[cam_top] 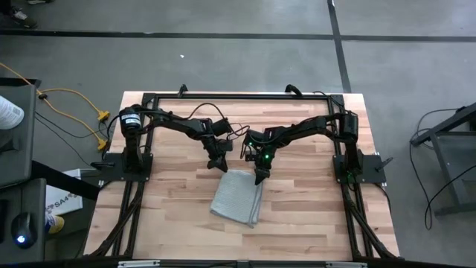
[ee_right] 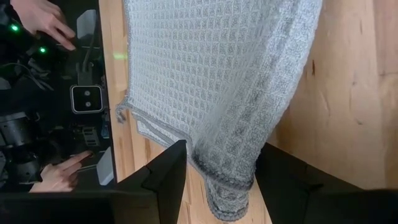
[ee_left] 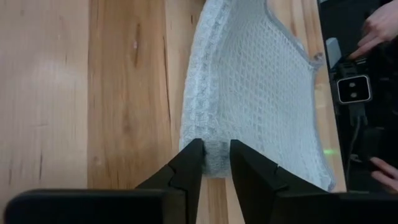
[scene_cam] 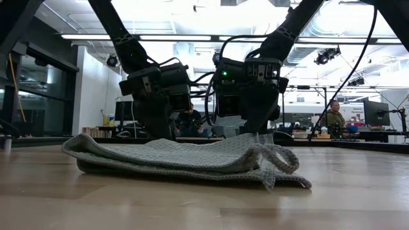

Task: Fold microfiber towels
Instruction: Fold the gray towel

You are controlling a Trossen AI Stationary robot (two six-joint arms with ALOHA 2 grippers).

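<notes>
Looking down from the high view, the wooden table [cam_top: 312,216] fills the middle of the frame, pale planks inside a black frame, with grey floor all around it. Both dark arms reach inward from the table's left and right edges and meet just above centre.

And there's the microfiber towel [cam_top: 238,196], sitting just below the centre of the high view — light grey, folded over into a rough rectangle, tilted a little, with a second layer peeking out along its right edge. From the low view it lies flat in stacked layers across the middle of the frame [scene_cam: 192,160], thicker on the left, with a loose curl of hem looping up at the right end. Up close the weave shows as a fine waffle grid with a denser, darker border strip.

The left gripper [cam_top: 219,164] is down at the towel's upper left corner. In the left wrist view its fingers [ee_left: 186,171] stand narrow, not yet closed on the rolled edge of the towel between them.

The right gripper [cam_top: 259,177] is at the towel's upper right corner. In the right wrist view its fingers [ee_right: 165,174] stand wide, with a thick bunched fold of towel lying between them.
</notes>
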